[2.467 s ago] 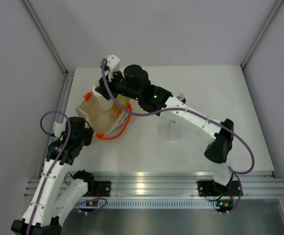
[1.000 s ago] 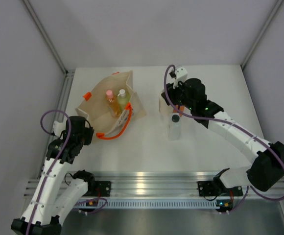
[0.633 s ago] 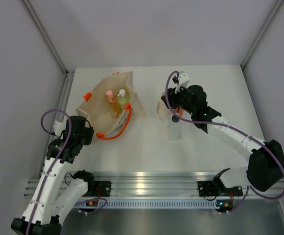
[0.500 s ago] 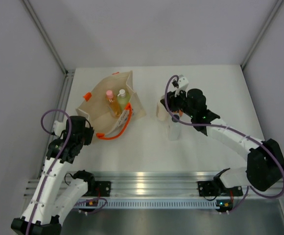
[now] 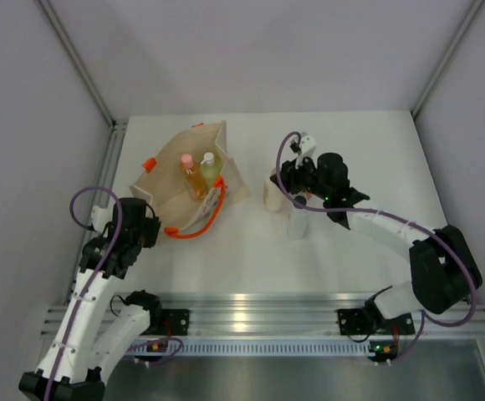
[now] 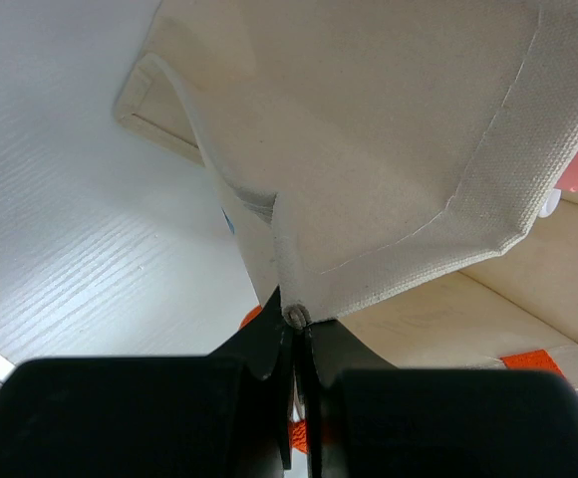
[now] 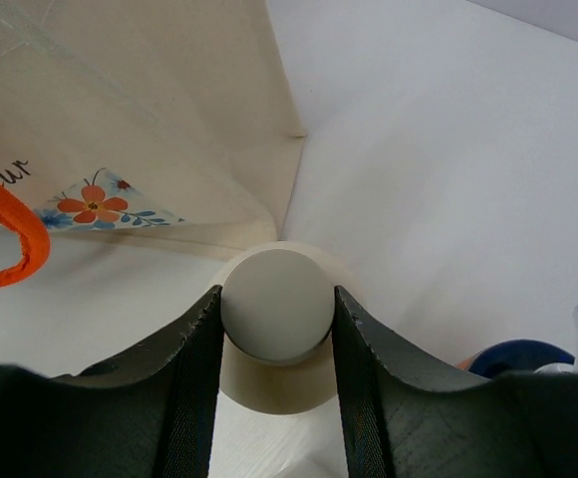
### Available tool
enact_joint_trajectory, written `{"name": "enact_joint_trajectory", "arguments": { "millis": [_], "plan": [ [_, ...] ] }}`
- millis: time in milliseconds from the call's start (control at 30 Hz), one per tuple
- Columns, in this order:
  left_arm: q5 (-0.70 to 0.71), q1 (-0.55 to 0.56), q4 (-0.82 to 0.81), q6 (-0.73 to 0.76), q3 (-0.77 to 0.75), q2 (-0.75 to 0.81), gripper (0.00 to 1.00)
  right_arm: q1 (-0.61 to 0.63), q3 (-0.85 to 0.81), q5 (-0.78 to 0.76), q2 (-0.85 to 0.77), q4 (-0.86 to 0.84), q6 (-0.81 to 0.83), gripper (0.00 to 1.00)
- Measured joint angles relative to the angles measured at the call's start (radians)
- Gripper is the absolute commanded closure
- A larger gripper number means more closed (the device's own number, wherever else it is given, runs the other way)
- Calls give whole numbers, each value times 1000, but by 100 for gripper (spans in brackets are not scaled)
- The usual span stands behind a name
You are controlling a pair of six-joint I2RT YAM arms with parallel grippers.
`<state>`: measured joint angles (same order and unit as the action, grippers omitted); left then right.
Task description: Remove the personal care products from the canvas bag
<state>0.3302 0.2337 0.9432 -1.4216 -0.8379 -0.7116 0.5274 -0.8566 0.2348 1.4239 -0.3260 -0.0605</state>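
Note:
The canvas bag (image 5: 230, 180) lies open at the left of the table. The peach bottle with a pink cap (image 5: 188, 167) and the yellow-green bottle with a white cap (image 5: 210, 166) stand inside it. My left gripper (image 5: 146, 213) is shut on the bag's near rim (image 6: 389, 149), pinching the hem (image 6: 297, 317). My right gripper (image 5: 280, 185) is shut on the grey cap of the cream squat bottle (image 7: 277, 383), which stands on the table just right of the bag. The clear bottle (image 5: 297, 221) stands next to it. The orange bottle's dark-blue top (image 7: 523, 357) shows at the right wrist view's lower right.
The bag's orange handles (image 5: 196, 230) trail toward the near side. The bag's flower print (image 7: 95, 207) lies close left of my right gripper. Grey walls enclose the white table (image 5: 368, 150) on three sides, and a metal rail (image 5: 268, 313) runs along its near edge.
My right arm has carried the cream bottle out of the bag to the right and lowered it beside the clear bottle, shifting slightly left in the last second. The left arm has not moved.

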Motion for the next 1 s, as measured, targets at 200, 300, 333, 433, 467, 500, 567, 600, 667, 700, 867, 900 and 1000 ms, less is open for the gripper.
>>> {"name": "enact_joint_trajectory", "arguments": {
  "millis": [200, 300, 333, 433, 467, 500, 567, 600, 667, 700, 867, 900, 1000],
  "plan": [
    [0, 0, 0, 0, 0, 0, 100, -80, -8, 148, 51, -25, 9, 100],
    [0, 0, 0, 2, 0, 0, 100, -113, -40, 238, 102, -6, 50, 100],
    [0, 0, 0, 3, 0, 0, 100, -121, -56, 267, 121, 1, 64, 100],
    [0, 0, 0, 3, 0, 0, 100, -140, -90, 346, 156, 10, 95, 100],
    [0, 0, 0, 3, 0, 0, 100, -147, -101, 369, 165, 12, 102, 100],
    [0, 0, 0, 3, 0, 0, 100, -154, -113, 397, 176, 12, 108, 100],
    [0, 0, 0, 3, 0, 0, 100, -168, -136, 447, 197, 12, 124, 100],
    [0, 0, 0, 3, 0, 0, 100, -174, -145, 468, 205, 12, 133, 100],
    [0, 0, 0, 3, 0, 0, 100, -182, -158, 505, 218, 11, 151, 100],
    [0, 0, 0, 3, 0, 0, 100, -184, -160, 521, 222, 8, 162, 100],
    [0, 0, 0, 3, 0, 0, 100, -185, -156, 565, 229, 0, 191, 100],
    [0, 0, 0, 3, 0, 0, 100, -185, -151, 566, 231, -8, 197, 100],
    [0, 0, 0, 3, 0, 0, 100, -185, -144, 567, 246, -16, 216, 100]
  ]
}}
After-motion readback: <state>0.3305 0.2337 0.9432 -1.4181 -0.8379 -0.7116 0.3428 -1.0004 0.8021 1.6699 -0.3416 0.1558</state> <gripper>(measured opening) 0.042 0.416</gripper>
